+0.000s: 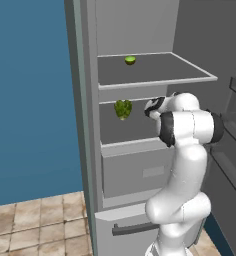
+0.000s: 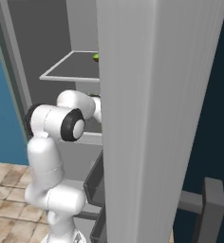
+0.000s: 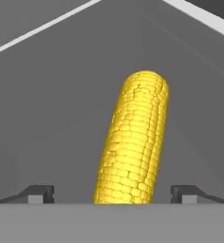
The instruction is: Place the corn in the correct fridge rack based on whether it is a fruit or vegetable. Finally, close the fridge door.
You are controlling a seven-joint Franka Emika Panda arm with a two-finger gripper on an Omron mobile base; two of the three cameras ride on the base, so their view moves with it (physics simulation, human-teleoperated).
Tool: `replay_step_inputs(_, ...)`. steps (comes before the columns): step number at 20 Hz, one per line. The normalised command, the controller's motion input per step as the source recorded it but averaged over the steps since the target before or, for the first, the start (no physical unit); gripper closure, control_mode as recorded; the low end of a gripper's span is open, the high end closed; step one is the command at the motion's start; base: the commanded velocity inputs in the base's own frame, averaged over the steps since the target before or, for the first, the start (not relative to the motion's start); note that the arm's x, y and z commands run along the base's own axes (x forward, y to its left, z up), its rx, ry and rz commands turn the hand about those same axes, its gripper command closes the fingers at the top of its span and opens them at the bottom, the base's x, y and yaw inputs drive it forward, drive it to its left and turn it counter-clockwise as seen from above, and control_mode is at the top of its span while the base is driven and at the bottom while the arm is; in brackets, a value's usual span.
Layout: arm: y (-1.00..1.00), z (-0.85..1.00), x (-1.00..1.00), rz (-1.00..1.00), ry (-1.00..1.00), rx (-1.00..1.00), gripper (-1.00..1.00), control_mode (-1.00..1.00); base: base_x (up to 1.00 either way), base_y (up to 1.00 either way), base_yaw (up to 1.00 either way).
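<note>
Between my spread fingertips (image 3: pixel 38 193) lies the corn (image 3: pixel 133 142) — untouched on either side, resting on the fridge rack (image 1: pixel 135 131) beside the lumpy green vegetable (image 1: pixel 123 108) — vegetables together, I judge.

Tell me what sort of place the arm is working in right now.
A kitchen, apparently, at an open fridge: shelves inside, a small green fruit on the upper, a lumpy green vegetable on the fridge rack, the corn there too, tiled floor.

The white jointed arm (image 1: pixel 182 165) rises from the base, elbow bent, forearm reaching level and forward; its two-finger dark-tipped gripper (image 3: pixel 112 193) has its jaws spread wide apart, gripping nothing
</note>
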Motion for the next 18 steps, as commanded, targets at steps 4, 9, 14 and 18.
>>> replay_step_inputs(4, 0.55, 0.91, -0.73, 0.14, 0.0, -0.18, -1.0, -1.0, 0.0, 0.0, 0.0)
replay_step_inputs(9, 0.54, 0.78, -1.0, 0.14, 0.0, -0.15, -1.0, -1.0, 0.0, 0.0, 0.0)
replay_step_inputs(14, 0.52, 0.87, -0.96, 0.11, 0.07, -0.04, -1.0, -1.0, 0.0, 0.0, 0.0)
replay_step_inputs(18, 0.51, 0.67, -1.0, 0.15, 0.14, 0.0, -1.0, -1.0, 0.0, 0.0, 0.0)
